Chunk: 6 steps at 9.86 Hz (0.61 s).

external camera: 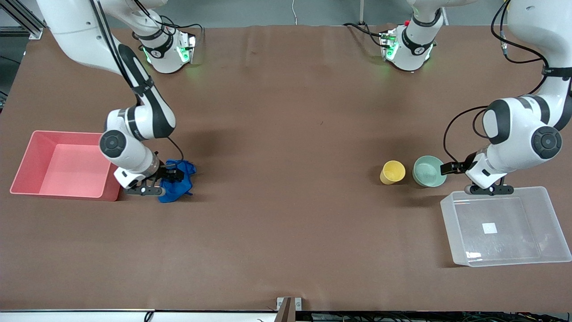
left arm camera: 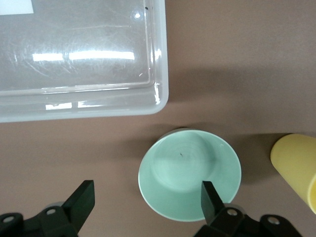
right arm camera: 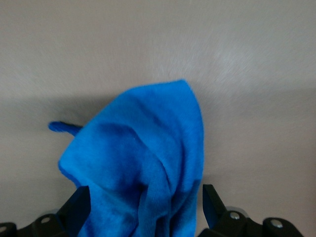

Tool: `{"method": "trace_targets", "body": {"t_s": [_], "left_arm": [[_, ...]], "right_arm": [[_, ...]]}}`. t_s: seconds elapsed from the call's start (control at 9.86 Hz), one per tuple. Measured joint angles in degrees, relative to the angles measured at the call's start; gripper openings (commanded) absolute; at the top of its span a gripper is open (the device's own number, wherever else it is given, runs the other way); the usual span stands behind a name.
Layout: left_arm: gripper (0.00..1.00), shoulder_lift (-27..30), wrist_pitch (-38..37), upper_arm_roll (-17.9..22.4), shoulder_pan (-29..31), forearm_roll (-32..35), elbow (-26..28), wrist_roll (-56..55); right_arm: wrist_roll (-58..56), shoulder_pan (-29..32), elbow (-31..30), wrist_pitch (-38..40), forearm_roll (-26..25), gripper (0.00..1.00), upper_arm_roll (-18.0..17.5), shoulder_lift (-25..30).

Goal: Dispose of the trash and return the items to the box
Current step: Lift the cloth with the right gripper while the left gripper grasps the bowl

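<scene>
The trash, a crumpled royal-blue cloth [external camera: 178, 188], lies on the table beside the pink bin. My right gripper [external camera: 171, 174] is low over it and open. In the right wrist view the cloth [right arm camera: 143, 158] bulges between the two spread fingers of the right gripper [right arm camera: 145, 207]. The mint-green bowl [external camera: 429, 171] and the yellow cup [external camera: 392, 172] stand side by side toward the left arm's end. My left gripper [external camera: 451, 168] is open at the bowl's edge. One of its fingers [left arm camera: 211, 200] is over the bowl [left arm camera: 190, 170] and the other is outside the rim. The clear box [external camera: 505, 226] is empty.
A pink bin [external camera: 27, 165] stands at the right arm's end of the table, right beside the right gripper. The clear box [left arm camera: 158, 94] sits close to the bowl, nearer to the front camera. The yellow cup [left arm camera: 296, 168] is beside the bowl.
</scene>
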<state>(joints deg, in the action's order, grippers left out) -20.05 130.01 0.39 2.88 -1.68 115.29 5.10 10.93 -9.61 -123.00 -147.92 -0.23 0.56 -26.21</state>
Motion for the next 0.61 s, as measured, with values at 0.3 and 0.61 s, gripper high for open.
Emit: {"method": "trace_targets", "body": {"t_s": [0.3,0.61], "left_arm": [[0.95,-3.3,2.6,0.0,0.0,0.0,0.4,0.0],[0.95,-5.6,6.0,0.0,0.0,0.0,2.1,0.0]], "right_arm": [[0.0,0.0,-0.2,-1.4,0.0,0.02,0.1,-1.2],[0.1,0.2,0.5,0.1,0.1,0.02,0.2,-0.8]]}}
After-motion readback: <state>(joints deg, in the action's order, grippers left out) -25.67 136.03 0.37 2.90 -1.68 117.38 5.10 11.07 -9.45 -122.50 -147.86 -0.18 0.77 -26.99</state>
